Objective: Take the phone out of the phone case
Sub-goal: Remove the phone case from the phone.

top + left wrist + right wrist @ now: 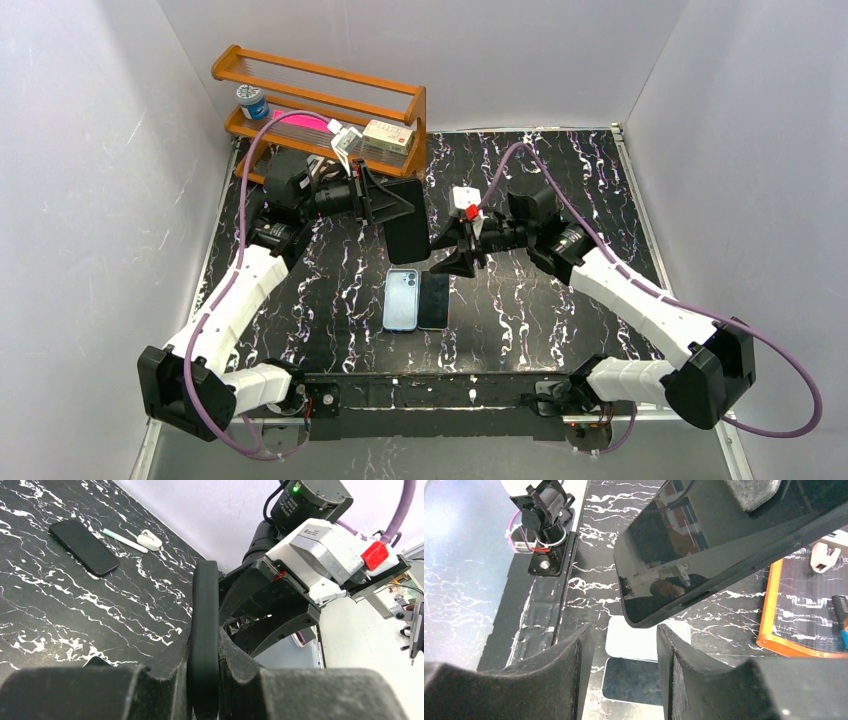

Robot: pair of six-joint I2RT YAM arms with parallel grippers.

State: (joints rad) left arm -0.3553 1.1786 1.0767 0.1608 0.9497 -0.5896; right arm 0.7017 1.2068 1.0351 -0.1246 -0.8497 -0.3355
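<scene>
Wooden rack [320, 100] with small bits on it sits at 11 o'clock on the tabletop [560, 310], which is black marble-look with white walls all round. A blue handset [400, 300] and a black handset [434, 300] lie flat at 6 o'clock from the phone [407, 232]. The left pincer [398, 205] has that clamped up in midair. The right pincer [452, 252] gapes wide just beside it at 3 o'clock. The phone case [205, 605] is all black too, so it's hard to tell from the phone.

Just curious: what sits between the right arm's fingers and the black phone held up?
Nothing: in the right wrist view only air separates the right fingers from the phone, with the table below.
</scene>
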